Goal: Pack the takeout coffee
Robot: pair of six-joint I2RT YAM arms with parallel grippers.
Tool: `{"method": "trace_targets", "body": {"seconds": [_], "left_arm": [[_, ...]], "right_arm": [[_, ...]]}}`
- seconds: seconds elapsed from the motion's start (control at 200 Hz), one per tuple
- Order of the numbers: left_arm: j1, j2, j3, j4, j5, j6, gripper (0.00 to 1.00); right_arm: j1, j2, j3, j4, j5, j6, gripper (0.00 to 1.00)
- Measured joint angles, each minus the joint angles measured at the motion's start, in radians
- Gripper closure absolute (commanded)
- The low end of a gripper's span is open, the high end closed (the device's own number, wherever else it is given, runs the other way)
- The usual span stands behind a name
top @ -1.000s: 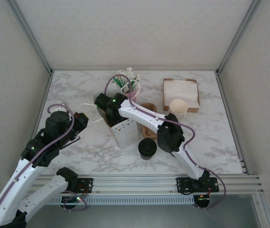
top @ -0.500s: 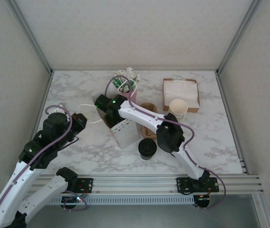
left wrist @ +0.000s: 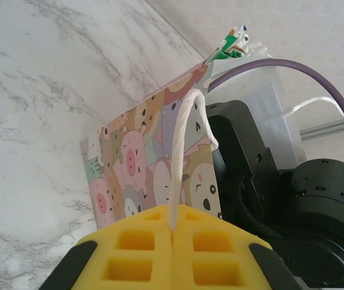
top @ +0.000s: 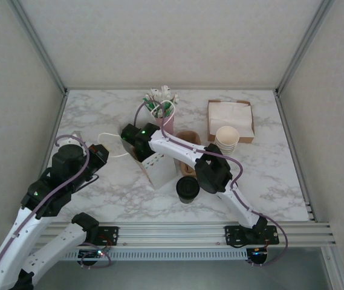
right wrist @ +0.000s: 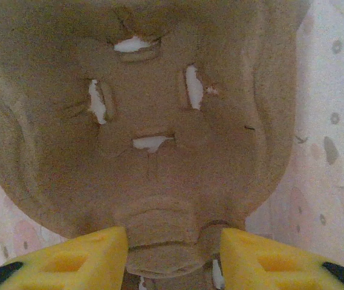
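The takeout coffee (top: 187, 188), a paper cup under a black lid, stands on the marble just right of the cartoon-printed paper bag (top: 158, 170). My left gripper (top: 103, 153) is left of the bag, shut on its white cord handle (left wrist: 187, 139). The yellow pads (left wrist: 129, 254) meet on the cord, and the bag (left wrist: 153, 175) stands upright beyond them. My right gripper (top: 134, 145) is down inside the bag. Its yellow fingers (right wrist: 81, 257) are part open around the lower tab of a brown pulp cup carrier (right wrist: 159, 133), with the bag's printed wall behind it.
More brown pulp carrier (top: 188, 140) lies under the right arm, right of the bag. A stack of lidless cups (top: 227, 139) and a napkin box (top: 230, 119) sit at the back right. A pink cup of sticks (top: 164, 109) stands behind the bag.
My left gripper has drawn a little to the left with the cord handle. The right wrist has moved down in the bag. The coffee has not moved.
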Motion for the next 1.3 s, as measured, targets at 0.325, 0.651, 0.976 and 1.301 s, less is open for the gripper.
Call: {"method": "trace_targets", "body": {"seconds": [0.325,0.651,0.976,1.301], "left_arm": [[0.0,0.0,0.004,-0.014,-0.011,0.0,1.0],[0.0,0.0,0.006,-0.018,-0.016,0.0,1.0],[0.0,0.005,0.006,-0.02,-0.016,0.0,1.0],[0.0,0.016,0.006,-0.017,-0.015,0.0,0.98]], "right_arm": [[0.0,-0.024,-0.013,0.02,-0.011,0.008,0.32],[0.001,-0.166,0.022,0.026,-0.042,0.008,0.21],[0.005,-0.253,0.118,0.018,-0.064,-0.01,0.14],[0.048,-0.501,0.119,-0.013,0.012,-0.082,0.1]]}}
